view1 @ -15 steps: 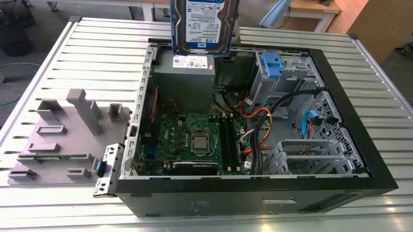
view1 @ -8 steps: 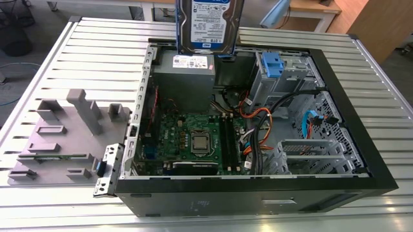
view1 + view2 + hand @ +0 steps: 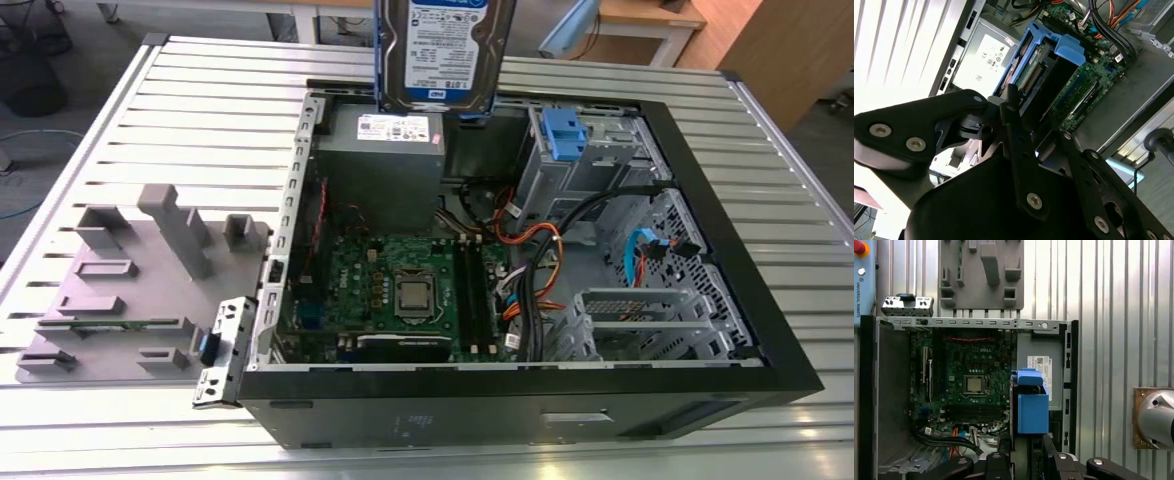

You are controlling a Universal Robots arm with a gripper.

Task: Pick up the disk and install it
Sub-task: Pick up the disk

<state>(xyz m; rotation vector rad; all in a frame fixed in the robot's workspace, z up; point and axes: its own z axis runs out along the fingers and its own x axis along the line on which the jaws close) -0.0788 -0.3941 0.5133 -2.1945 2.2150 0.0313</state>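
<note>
I log my claw [image 3: 1025, 442] clamped on the disk [image 3: 441, 50], silver slab in blue plastic frame, held over open black tower case [image 3: 467, 425], green motherboard [image 3: 387, 265] and grey power-supply box [image 3: 380, 155] inside, ribbed metal counter [image 3: 200, 90] beneath.

Exterior view: I find even, diffuse overhead light. The ribbed silver-metal bench [image 3: 160, 110] carries a soft sheen and no hard shadows. The open black computer case [image 3: 747, 330] is shaded along its inner walls. The flat silver-metal disk with white-and-blue label and blue plastic frame [image 3: 441, 50] is sharp.

Second wrist view: the bench slats are blown out to plain white. My claw [image 3: 1036, 112], black and close to the lens, is underexposed, with little surface detail and soft edges.

First wrist view: bright and crisp, with glare streaks along the slats. The case's side wall is in deep shadow.
</note>
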